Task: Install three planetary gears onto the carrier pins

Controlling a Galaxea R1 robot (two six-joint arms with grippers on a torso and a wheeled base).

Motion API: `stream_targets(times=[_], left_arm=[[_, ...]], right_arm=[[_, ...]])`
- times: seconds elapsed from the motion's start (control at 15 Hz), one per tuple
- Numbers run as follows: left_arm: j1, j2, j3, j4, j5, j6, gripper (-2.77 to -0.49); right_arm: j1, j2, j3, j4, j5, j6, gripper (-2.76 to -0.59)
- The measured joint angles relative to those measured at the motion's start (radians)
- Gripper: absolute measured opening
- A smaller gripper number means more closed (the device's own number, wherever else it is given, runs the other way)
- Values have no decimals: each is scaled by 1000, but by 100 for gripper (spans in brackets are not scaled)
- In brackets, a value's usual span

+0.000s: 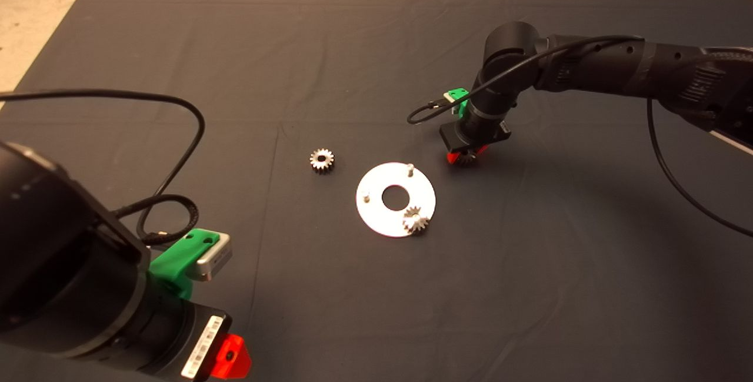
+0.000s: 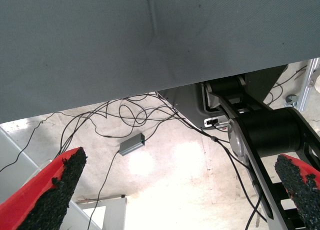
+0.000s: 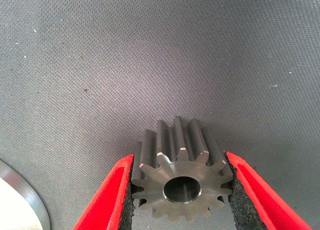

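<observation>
Three planetary gears are in my views. One gear point(image 1: 416, 221) sits on the round disc point(image 1: 376, 214), on the pin at the disc's near right edge. A second gear point(image 1: 322, 160) lies flat on the dark mat point(image 1: 353, 46), near the disc on its left far side and not touching it. The third gear point(image 3: 181, 179) is clamped between the black pads of my right gripper point(image 3: 181, 192); the red fingers point(image 3: 107, 195) press on its teeth from both sides, and its bore faces the wrist camera. From above, this right gripper point(image 1: 465, 158) is just beside the far right edge of the disc, low over the mat. Two carrier pins stand free: one pin point(image 1: 410, 166) at the far edge, close to the held gear, and another pin point(image 1: 366, 197) at the left edge. In the right wrist view a piece of the disc's rim point(image 3: 30, 202) shows at the corner.

My left gripper point(image 1: 232, 358) waits at the lower left edge. Its fingers point(image 2: 55, 190) are spread wide and hold nothing; behind them I see the mat edge, cables on the floor and a small grey box point(image 2: 132, 145).
</observation>
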Motion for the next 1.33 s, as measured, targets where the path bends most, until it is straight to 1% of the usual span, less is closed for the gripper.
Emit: stream_targets(times=[0.2,0.53,0.67,0.87,1.0,1.07,1.13,1.2,1.27,1.33], left_arm=[[0,0,0,0,0,0,-51],[0,0,0,0,0,0,-51],[0,0,0,0,0,0,-51],[0,0,0,0,0,0,-51],[0,0,0,0,0,0,-51],[0,0,0,0,0,0,-51],[0,0,0,0,0,0,-51],[0,0,0,0,0,0,-51],[0,0,0,0,0,0,-51],[0,0,0,0,0,0,-51]], right_arm=[[0,0,0,1,0,19,-222],[0,0,0,2,0,27,-224],[0,0,0,12,0,43,-226],[1,6,-1,19,-3,50,-228],[1,6,-1,35,-2,52,-228],[2,6,-1,48,-2,52,-228],[3,6,0,64,2,52,-228],[3,6,0,75,14,52,-228],[6,6,2,88,32,52,-228],[13,6,6,99,42,52,-228]])
